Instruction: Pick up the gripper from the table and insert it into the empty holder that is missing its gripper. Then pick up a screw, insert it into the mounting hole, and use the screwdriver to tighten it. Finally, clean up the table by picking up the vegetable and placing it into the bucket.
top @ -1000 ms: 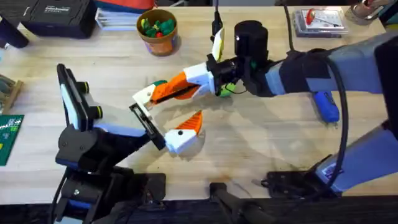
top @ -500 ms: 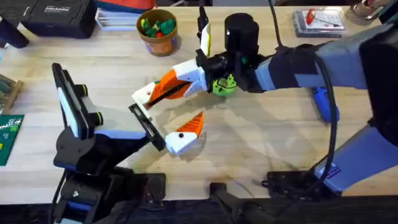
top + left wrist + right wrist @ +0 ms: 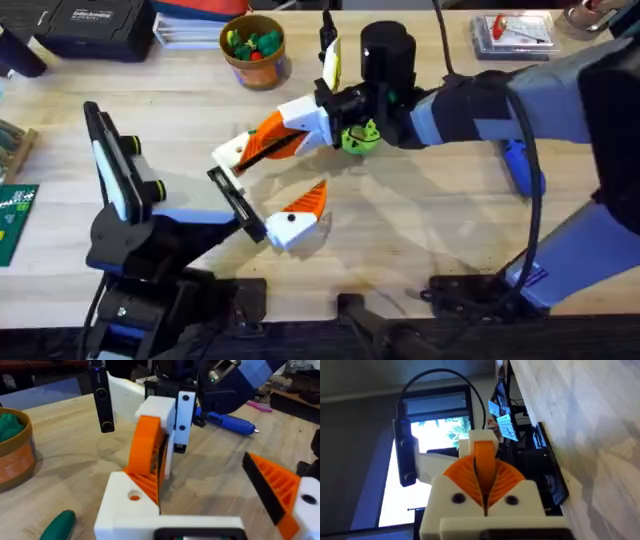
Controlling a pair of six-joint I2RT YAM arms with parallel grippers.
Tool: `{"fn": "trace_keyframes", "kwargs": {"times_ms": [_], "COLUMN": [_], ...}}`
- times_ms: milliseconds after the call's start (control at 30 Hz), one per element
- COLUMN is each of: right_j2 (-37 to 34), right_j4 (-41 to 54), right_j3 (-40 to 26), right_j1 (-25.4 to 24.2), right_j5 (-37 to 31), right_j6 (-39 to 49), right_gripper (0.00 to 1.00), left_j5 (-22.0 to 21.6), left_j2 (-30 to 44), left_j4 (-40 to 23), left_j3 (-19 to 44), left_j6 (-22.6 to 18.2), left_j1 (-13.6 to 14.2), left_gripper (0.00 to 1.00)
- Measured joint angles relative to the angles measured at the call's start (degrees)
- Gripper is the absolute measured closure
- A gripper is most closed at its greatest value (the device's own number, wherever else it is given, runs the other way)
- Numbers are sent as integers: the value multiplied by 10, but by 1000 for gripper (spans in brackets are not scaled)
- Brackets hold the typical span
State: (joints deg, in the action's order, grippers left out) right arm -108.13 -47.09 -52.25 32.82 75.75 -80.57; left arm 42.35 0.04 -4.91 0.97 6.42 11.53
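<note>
The pale wooden table (image 3: 420, 230) carries the bucket (image 3: 254, 48) at its far side, the blue screwdriver (image 3: 524, 170) at the right, a lime-green piece (image 3: 359, 138) near the middle, and perhaps the vegetable (image 3: 59, 526).

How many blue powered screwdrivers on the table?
1. The chunky blue pen-shaped screwdriver lies at the right side of the wooden table, partly under the right arm. The arms could hide another.
</note>
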Motion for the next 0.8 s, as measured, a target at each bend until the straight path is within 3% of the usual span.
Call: {"fn": "trace_keyframes", "kwargs": {"times_ms": [400,600,800], "right_j2": [0,0,0], "right_j4": [0,1,-1], "right_j3": [-1,-1,-3], "right_j1": [0,1,-1], "right_j5": [-5,-4,2], "right_j6": [9,13,13], "right_gripper": [826,688,643], "left_j5": [6,21,50], "left_j2": [0,0,0], "left_j4": [0,0,-2], "left_j3": [0,0,0], "left_j6": [0,-2,-5], "left_j1": [0,3,10], "left_gripper": [14,15,14]}}
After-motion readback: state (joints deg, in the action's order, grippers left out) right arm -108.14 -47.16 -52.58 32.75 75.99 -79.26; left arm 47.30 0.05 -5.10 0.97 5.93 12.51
